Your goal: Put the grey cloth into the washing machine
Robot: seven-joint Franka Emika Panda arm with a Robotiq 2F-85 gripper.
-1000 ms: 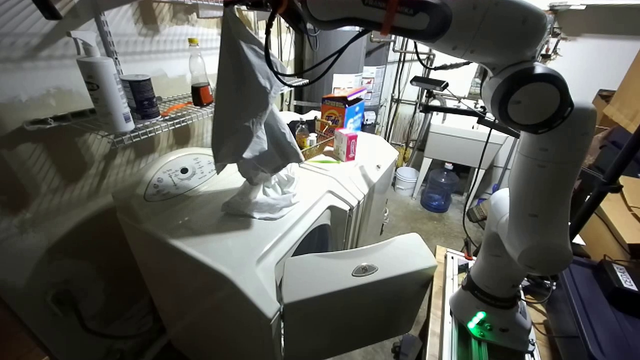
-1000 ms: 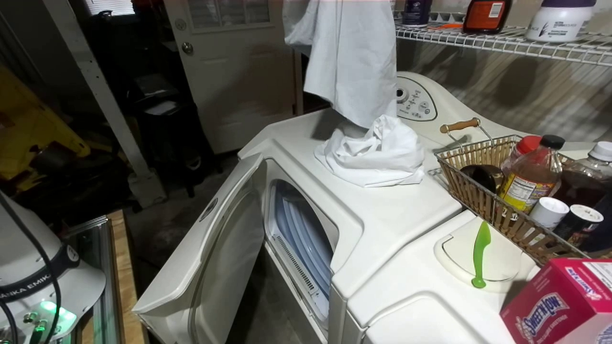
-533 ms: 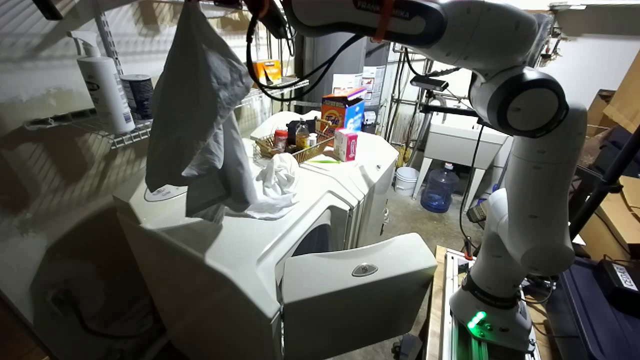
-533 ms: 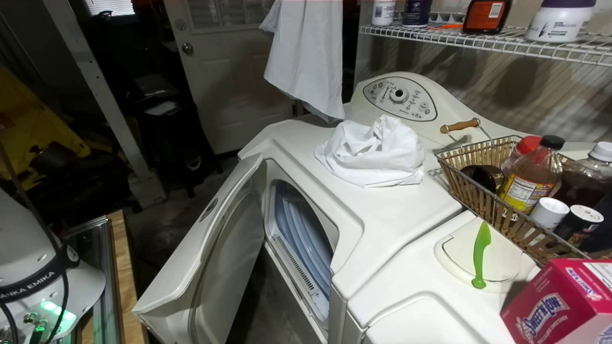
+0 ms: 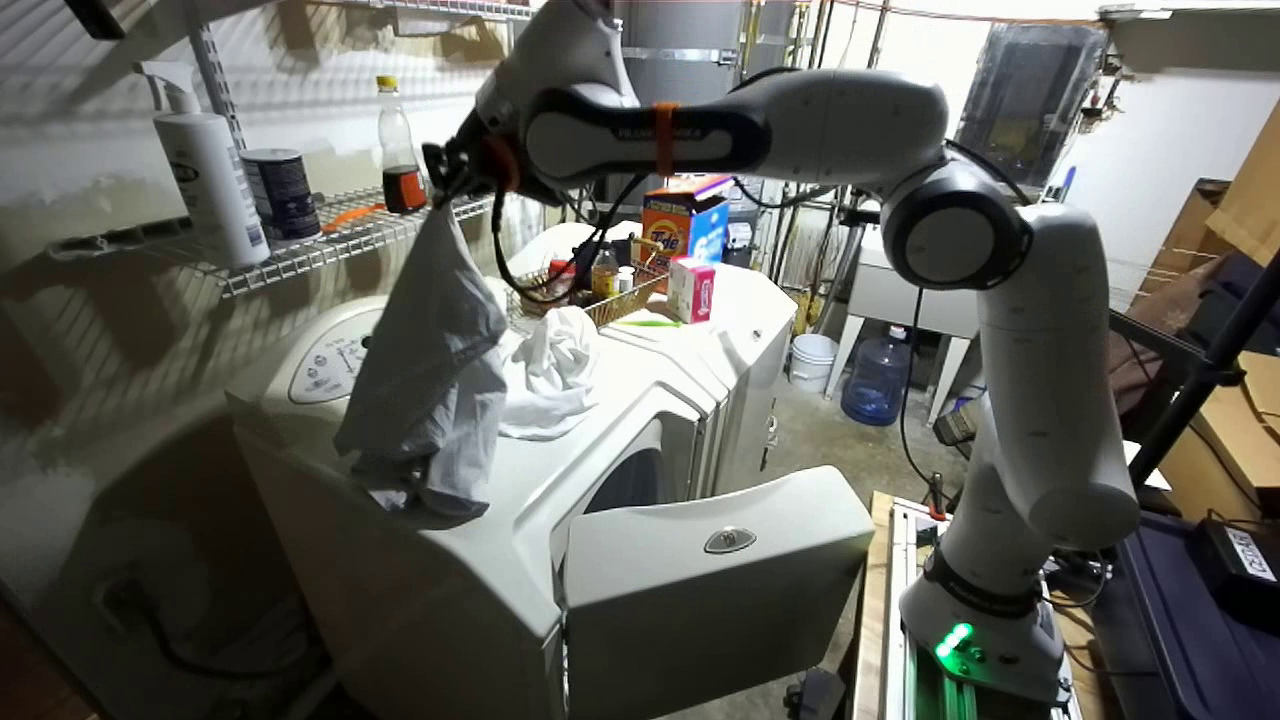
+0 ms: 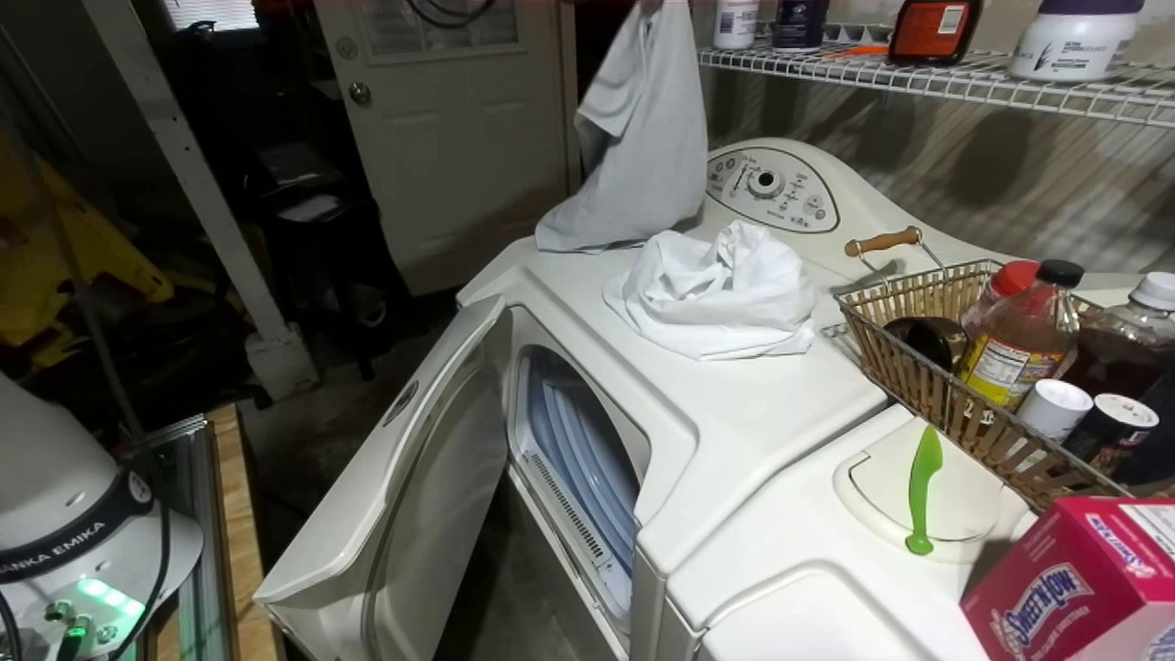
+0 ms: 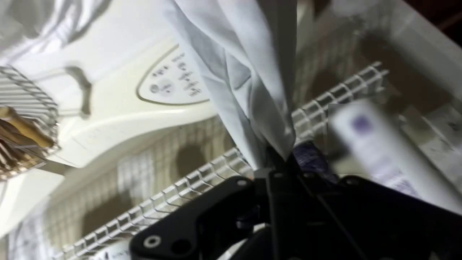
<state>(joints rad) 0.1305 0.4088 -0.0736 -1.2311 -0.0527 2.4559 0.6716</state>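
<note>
Cloth [image 5: 432, 375] secured, loading yet to come: that seems to be the stage. It dangles, grey and creased, from the gripper [image 7: 277, 163], whose fingers pinch one gathered end in the wrist view; in an exterior view it hangs at the far end of the washing machine [image 6: 734, 413], not yet inside, with the gripper out of frame there, and I cannot tell whether its lower hem touches the machine's top. The door [image 5: 710, 610] is already swung out, and the drum opening [image 6: 583, 441] shows pale blue inside, so the way in seems ready. What is left, by my judgement — bringing the cloth round to the front, lowering it, feeding the loose length in and letting go — is the fiddlier half. A white fabric [image 6: 725, 303] lies bunched on the machine's top near the hanging piece, and might get dragged along if the two meet. As for the arm [image 5: 840, 130], it rises from its green-lit base [image 5: 985, 640] to a high bend, then reaches across roughly level toward the machine; at its end the gripper points away from the base, toward the wire shelf [image 5: 320, 250], above the machine's top and well apart from the drum opening.
</note>
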